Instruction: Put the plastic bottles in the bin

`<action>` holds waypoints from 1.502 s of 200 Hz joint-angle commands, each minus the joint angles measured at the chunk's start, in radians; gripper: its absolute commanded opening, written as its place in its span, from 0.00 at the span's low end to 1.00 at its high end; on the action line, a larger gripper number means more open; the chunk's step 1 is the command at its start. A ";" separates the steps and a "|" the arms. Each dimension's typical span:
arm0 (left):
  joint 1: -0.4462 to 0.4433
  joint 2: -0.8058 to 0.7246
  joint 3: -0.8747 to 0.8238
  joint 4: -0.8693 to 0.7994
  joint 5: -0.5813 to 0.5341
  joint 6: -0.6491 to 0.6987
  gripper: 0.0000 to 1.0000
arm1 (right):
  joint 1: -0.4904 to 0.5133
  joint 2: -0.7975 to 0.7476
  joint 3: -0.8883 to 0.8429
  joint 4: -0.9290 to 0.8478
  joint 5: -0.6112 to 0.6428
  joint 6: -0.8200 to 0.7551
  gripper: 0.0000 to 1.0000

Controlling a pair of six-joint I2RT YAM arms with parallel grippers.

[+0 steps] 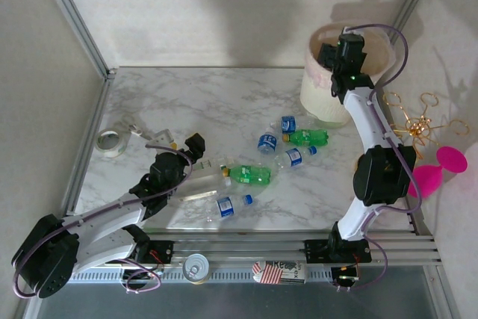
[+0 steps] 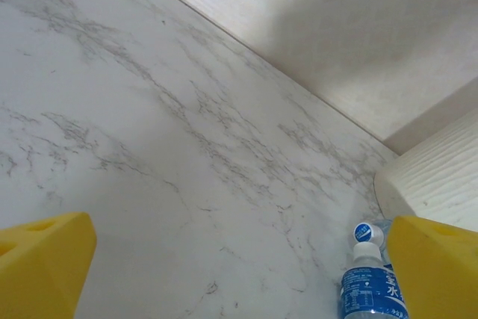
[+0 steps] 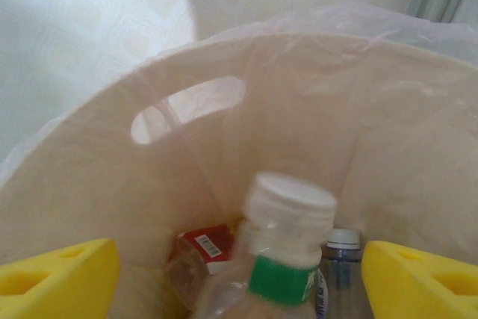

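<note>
My right tool [image 1: 333,60] hangs spread above the bin [image 1: 314,102]. My left tool [image 1: 196,146] sits low, spread. The counter [image 1: 216,102] bears two green bottles [image 1: 250,175] and four blue-labelled bottles [image 1: 267,142].

Marble table [image 1: 209,102]: bottles [image 1: 250,175], bin [image 1: 320,101], tape [image 1: 110,142]

Right pincer [image 1: 328,57] above the bin [image 1: 317,99]
</note>
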 commanded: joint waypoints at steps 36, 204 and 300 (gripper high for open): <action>0.011 0.003 0.003 -0.001 -0.026 -0.008 1.00 | 0.002 -0.154 0.018 -0.010 -0.056 0.017 0.88; 0.012 0.134 0.044 0.064 0.086 -0.017 1.00 | 0.281 -0.591 -0.704 -0.014 -0.334 0.474 0.99; 0.014 0.082 -0.011 0.007 0.027 -0.002 1.00 | 0.294 -0.640 -1.038 -0.096 -0.250 0.782 0.98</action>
